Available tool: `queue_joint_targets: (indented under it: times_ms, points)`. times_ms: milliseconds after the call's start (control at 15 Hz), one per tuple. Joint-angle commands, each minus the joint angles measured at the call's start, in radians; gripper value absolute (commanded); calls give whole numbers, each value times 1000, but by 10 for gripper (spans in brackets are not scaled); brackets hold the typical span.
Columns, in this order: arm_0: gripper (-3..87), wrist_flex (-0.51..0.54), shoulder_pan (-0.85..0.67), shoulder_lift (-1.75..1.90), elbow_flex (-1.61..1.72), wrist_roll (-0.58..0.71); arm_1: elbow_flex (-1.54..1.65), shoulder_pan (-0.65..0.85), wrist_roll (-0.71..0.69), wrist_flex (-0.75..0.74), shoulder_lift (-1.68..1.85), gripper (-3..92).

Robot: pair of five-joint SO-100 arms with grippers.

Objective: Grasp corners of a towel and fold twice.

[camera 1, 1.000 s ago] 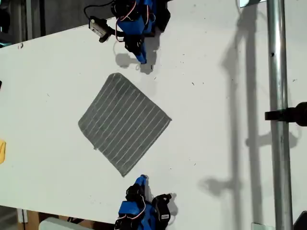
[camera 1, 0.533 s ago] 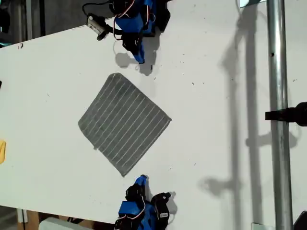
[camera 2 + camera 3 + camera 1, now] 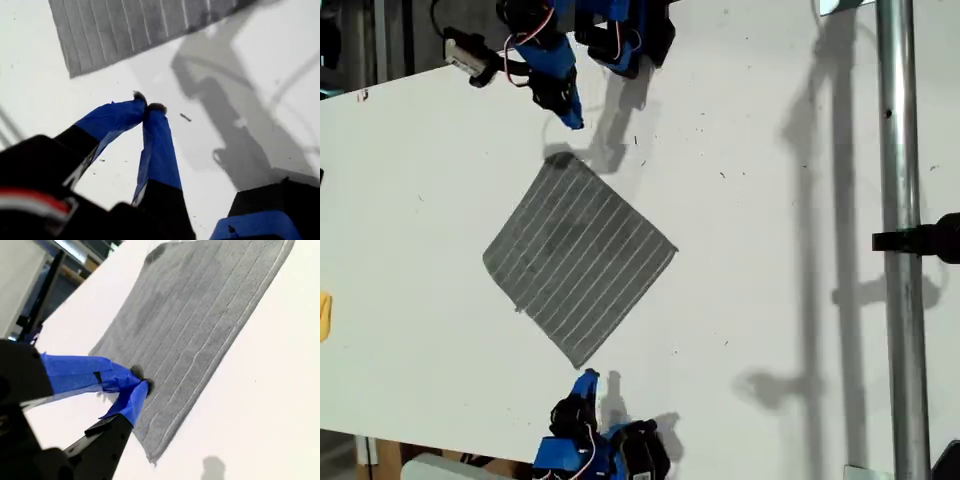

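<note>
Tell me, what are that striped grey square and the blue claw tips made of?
The towel looks like soft woven or terry cloth: matte grey, with raised white lines and a hemmed edge, lying limp and flat on the table. My second claw has its fingers wrapped in what seems to be blue tape, wrinkled and matte; what lies beneath cannot be told.

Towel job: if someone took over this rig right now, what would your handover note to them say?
My first end effector: shut, empty, above the bare white table, just short of a towel corner.
My second end effector: shut, tips over the towel near its edge; contact unclear.
Towel: flat and unfolded between the two arms.
Done: no corner grasped, no fold made.
Left: grasp the corners, then make both folds.
</note>
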Motion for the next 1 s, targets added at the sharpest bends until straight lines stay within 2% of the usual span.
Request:
queue_joint_targets:
  times_ms: [0,200,533,933]
  points:
    - [-30,-32,-9,-219,-193,20,-265,103,-130,23,-216,-3]
    - [-30,21,-6,-414,-374,15,-529,198,-239,60,-442,-3]
    - [-30,89,-17,-474,-465,3,-882,278,-348,133,-735,-3]
    - [-30,100,-17,-514,-499,14,-939,291,-405,149,-827,-3]
